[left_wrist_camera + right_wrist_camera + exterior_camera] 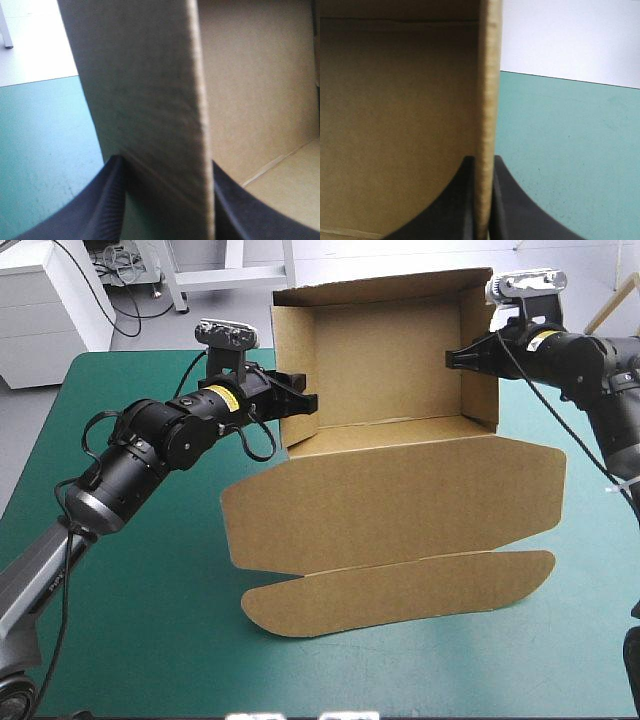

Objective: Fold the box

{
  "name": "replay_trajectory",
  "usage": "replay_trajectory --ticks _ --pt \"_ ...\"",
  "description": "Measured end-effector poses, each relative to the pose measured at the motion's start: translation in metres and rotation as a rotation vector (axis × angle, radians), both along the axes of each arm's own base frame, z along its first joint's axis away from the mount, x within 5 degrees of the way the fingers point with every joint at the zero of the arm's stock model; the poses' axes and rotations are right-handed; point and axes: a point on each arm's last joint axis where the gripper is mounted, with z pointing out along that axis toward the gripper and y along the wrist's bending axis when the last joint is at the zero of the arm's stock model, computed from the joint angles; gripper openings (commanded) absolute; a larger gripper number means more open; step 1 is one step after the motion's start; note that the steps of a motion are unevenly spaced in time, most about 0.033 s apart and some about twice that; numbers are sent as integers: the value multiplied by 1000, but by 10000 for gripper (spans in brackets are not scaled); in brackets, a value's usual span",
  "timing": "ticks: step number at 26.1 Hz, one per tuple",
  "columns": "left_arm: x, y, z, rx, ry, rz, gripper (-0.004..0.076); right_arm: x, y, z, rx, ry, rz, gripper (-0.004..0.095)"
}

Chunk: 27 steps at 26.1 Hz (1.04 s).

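The box [390, 390] is held up over mid-table, toward the far edge of the table [130, 640], as an open tray with its lid hanging sloped above the teal-green cover [570, 150].

Nearest us hangs the rounded tuck flap [400, 592], clear of the cover. Across a crease behind it is the wide lid panel [400, 505], also hanging. Beyond the lid the tray is held up with its walls raised. Inside it we see only bare brown board: a strip of floor [390, 428], the left wall [293, 350], the right wall [478, 350] and, farthest off, the tall back wall [385, 350].

The left pincer [303, 400] reaches in from outside the tray and straddles the left wall, still half open. One black finger sits on each side of the board, still apart. The right pincer [455, 358] pinches the right wall (its wrist view shows the two fingers all but touching, with the board's edge between them).

From above, the outer faces of the side and back walls are turned away from us. Each wall also hides part of the pincer at it. In the left wrist view the wall stands so near that it is blurred and covers much of the tray. Past it we make out only a corner of floor meeting the far wall.
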Motion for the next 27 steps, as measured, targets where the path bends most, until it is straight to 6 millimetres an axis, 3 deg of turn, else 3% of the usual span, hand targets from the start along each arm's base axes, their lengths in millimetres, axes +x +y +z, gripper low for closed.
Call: replay_trajectory --ticks 3,17,21,27 --pt "4 -1 -5 19 5 9 -11 -1 5 0 -18 -4 8 -8" --pt "37 -14 -18 203 189 44 -10 -3 21 -15 -119 107 1 -8" --pt "46 -14 -27 294 282 64 -10 10 27 -43 -112 255 -6 -8" --pt "61 -21 -77 438 478 57 -10 33 38 -97 -133 502 10 -8"
